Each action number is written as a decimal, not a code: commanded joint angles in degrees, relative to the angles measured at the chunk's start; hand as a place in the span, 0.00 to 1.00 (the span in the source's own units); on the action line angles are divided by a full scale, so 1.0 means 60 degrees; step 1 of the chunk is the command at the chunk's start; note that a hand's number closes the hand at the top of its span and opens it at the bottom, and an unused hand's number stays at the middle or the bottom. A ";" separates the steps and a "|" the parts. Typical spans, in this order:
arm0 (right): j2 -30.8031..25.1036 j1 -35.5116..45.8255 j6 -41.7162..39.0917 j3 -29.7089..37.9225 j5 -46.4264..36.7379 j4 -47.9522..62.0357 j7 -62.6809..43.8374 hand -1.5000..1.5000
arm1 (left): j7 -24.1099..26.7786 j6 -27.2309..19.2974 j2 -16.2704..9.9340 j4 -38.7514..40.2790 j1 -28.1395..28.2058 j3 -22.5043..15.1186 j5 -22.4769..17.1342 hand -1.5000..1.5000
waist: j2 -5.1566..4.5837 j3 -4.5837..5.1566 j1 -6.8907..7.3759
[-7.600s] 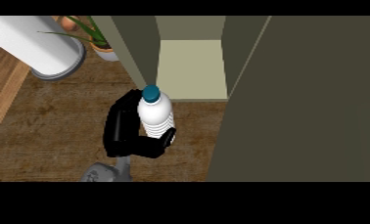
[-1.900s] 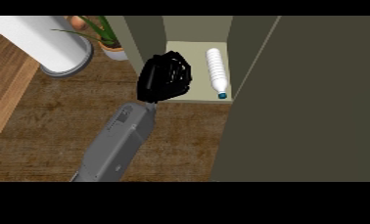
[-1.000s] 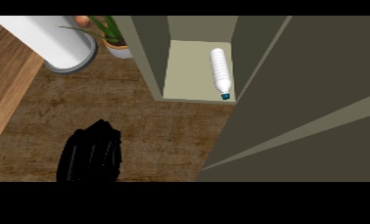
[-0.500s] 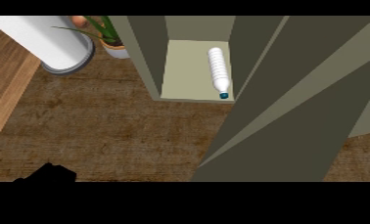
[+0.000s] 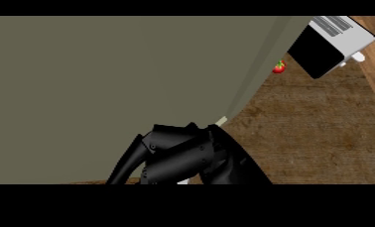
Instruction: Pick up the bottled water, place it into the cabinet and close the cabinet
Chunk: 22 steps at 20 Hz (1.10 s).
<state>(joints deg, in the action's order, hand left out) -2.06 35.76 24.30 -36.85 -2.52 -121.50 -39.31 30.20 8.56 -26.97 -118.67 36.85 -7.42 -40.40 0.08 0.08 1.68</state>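
The cabinet door (image 5: pixel 139 92) is being pressed by a hand with curled fingers, so closing seems nearly done, the bottle being hidden.

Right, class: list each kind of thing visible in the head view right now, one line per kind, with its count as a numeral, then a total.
Cabinet door, large grey-green panel: 1
Black hand, at the door's lower edge: 1
Small red fruit or vegetable on the wooden counter: 1
Silver appliance with a black front, top right: 1
Wooden counter: 1
Total: 5
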 commanded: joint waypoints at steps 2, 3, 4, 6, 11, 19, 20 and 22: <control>0.0330 0.0637 -0.0507 0.1112 0.0786 0.1964 0.1098 1.00 | 0.0101 0.0774 -0.0255 -0.0369 0.1012 0.0789 -0.0485 1.00 | -0.0028 -0.0014 0.0008; 0.0332 0.1539 -0.0868 0.2217 0.1096 0.2297 0.0682 1.00 | 0.0314 0.1102 -0.0195 0.0255 0.0724 0.0763 -0.0452 1.00 | -0.0040 -0.0006 0.0011; 0.0335 0.1127 -0.1209 0.2238 0.1427 0.2448 0.1286 1.00 | 0.0042 0.1020 -0.0323 0.0029 0.0702 0.1188 -0.0819 1.00 | -0.0041 -0.0014 -0.0048; 0.0338 0.1862 -0.1009 0.2246 0.1504 0.3377 0.1339 1.00 | 0.0008 0.1024 -0.0163 0.0239 0.0567 0.1271 -0.0800 1.00 | -0.0034 -0.0010 -0.0068; 0.0075 0.2034 -0.2172 0.3422 0.1970 0.5055 0.2387 1.00 | 0.0064 0.1679 -0.0192 -0.0059 0.1409 0.1696 -0.0826 1.00 | -0.0027 -0.0014 -0.0045; 0.0341 0.3241 -0.2657 0.4144 0.2077 0.8060 0.3434 1.00 | 0.0163 0.2836 -0.0106 0.1068 0.1105 0.2308 -0.1043 1.00 | -0.0036 -0.0004 -0.0002; 0.0342 0.3479 -0.2716 0.4243 0.2115 0.8482 0.3619 1.00 | -0.0638 0.1903 -0.0199 0.0151 0.0735 0.2153 -0.1335 1.00 | -0.0062 -0.0013 -0.0042; 0.0232 0.3851 -0.2823 0.4505 0.2099 0.8831 0.3636 1.00 | -0.0468 0.2194 -0.0169 0.0566 0.0676 0.2120 -0.0938 1.00 | -0.0063 -0.0008 -0.0018</control>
<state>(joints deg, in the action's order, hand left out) 0.03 53.95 7.81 -14.73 10.68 -78.39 -19.02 27.95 20.27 -27.86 -116.29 41.38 4.73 -46.77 1.11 -0.15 1.35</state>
